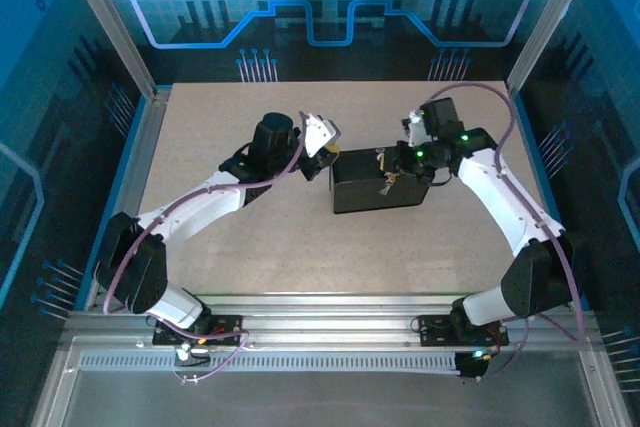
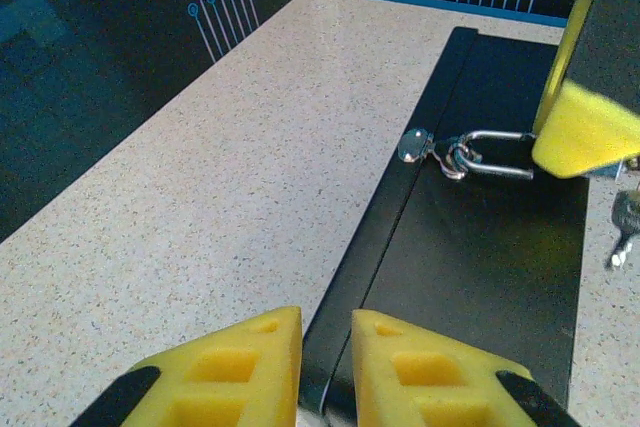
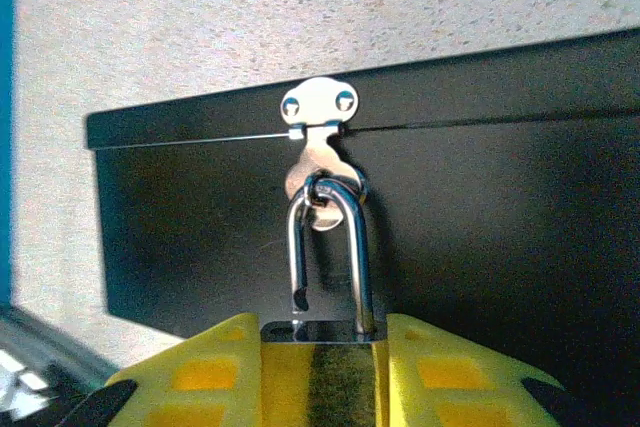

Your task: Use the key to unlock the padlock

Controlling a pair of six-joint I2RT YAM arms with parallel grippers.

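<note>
Right wrist: right tool (image 3: 322,387) clamped on padlock (image 3: 322,345) at hasp (image 3: 318,147) of closed black box (image 3: 480,227); left tool (image 2: 326,367) empty near its edge.

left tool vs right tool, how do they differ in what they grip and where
The left tool grips nothing, held near the edge of the black box; the right tool clamps the small padlock hanging from the hasp. Left sits at the box's left end, right toward its right end. Both are yellow-tipped and not fully closed.
</note>
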